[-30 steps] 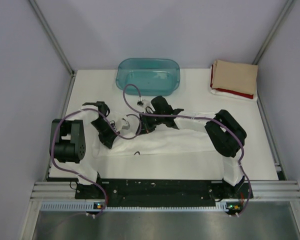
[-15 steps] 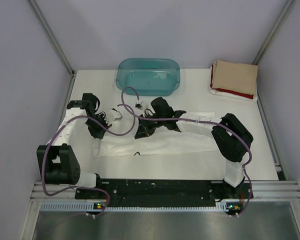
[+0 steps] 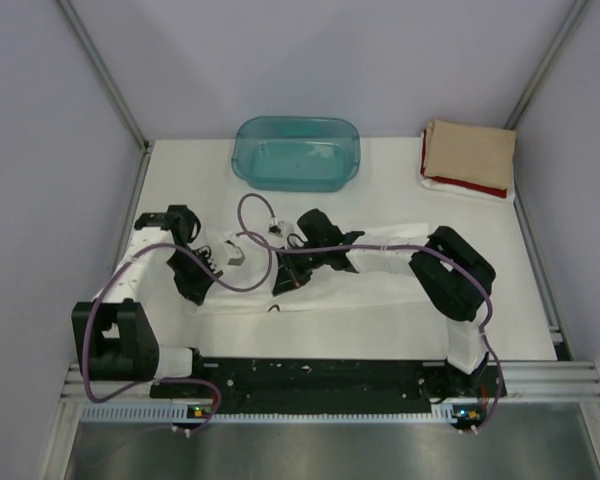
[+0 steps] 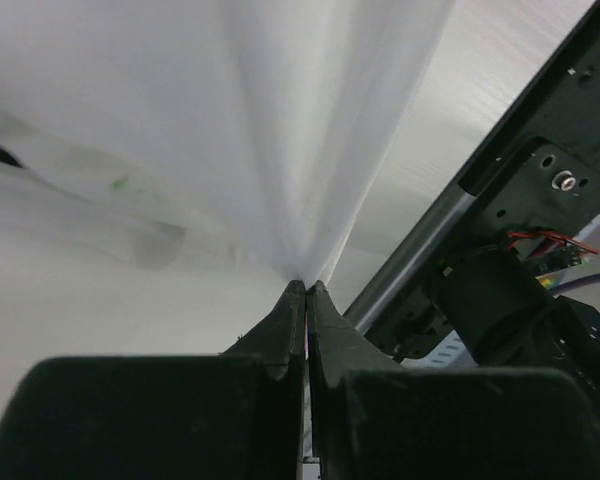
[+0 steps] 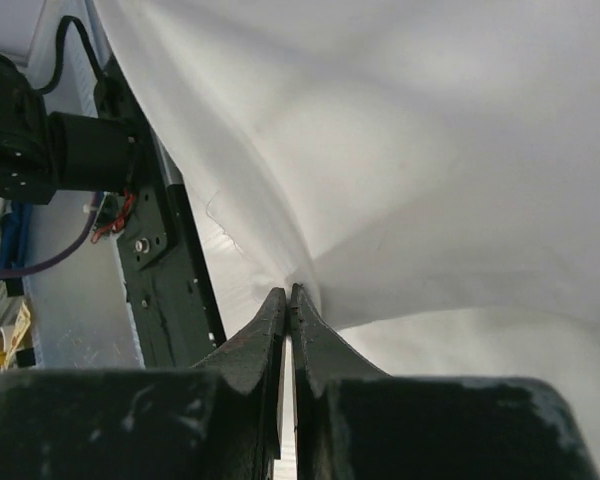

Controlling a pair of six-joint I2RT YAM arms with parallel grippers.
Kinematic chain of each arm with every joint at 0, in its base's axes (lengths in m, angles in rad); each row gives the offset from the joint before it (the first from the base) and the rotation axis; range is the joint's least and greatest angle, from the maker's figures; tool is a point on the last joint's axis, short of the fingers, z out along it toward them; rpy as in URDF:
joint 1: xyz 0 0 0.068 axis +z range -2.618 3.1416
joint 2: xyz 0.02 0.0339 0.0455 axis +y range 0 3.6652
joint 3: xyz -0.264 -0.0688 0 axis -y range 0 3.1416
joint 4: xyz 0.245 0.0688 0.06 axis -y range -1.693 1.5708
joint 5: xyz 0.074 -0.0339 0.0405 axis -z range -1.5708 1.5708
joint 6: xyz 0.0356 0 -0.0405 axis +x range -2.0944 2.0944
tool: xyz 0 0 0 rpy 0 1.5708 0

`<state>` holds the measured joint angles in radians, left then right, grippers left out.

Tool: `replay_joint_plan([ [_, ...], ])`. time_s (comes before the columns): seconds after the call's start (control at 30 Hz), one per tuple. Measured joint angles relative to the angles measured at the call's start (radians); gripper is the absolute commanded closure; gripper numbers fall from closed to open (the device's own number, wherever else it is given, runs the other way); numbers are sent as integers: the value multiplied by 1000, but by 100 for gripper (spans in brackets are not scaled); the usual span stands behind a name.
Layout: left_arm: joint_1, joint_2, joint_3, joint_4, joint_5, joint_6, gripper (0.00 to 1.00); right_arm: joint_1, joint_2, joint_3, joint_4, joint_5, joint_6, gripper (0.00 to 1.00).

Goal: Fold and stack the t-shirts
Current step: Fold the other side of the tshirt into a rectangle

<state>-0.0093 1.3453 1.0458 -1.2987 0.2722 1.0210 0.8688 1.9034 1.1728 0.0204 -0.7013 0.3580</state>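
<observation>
White t-shirt (image 3: 352, 290) stretched between left end effector (image 4: 306, 287) and right end effector (image 5: 287, 291), both clenched on its cloth.

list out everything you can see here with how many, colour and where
white t-shirt: one, white, spread across the middle of the table, partly lifted
tan t-shirt: one, tan, folded, on top of the pile at the far right corner
red t-shirt: one, red, folded under the tan one
tub: one, translucent teal, far centre
table: one, white
mounting rail: one, black on aluminium, near edge
cables: one per arm, purple
left gripper: black, shut on the white t-shirt
right gripper: black, shut on the white t-shirt
</observation>
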Motion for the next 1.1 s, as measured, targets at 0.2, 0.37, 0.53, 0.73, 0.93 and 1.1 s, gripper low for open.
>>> replay_joint_plan([
  [0.2,0,49,-106,-7,1,5,96,0,62,0,-10,5,-10,68],
  [0.37,0,80,-107,0,-1,7,65,-2,52,-5,-27,45,-16,55],
  [0.53,0,80,-69,-26,15,41,56,-51,-125,-105,-61,138,1,56],
  [0.73,93,128,171,7,78,-63,41,-323,-421,-201,-162,399,76,51],
  [0.93,240,329,301,231,176,-318,45,-673,-514,-379,-265,614,173,48],
  [1.1,243,448,299,350,224,-450,45,-713,-499,-409,-346,698,195,48],
])
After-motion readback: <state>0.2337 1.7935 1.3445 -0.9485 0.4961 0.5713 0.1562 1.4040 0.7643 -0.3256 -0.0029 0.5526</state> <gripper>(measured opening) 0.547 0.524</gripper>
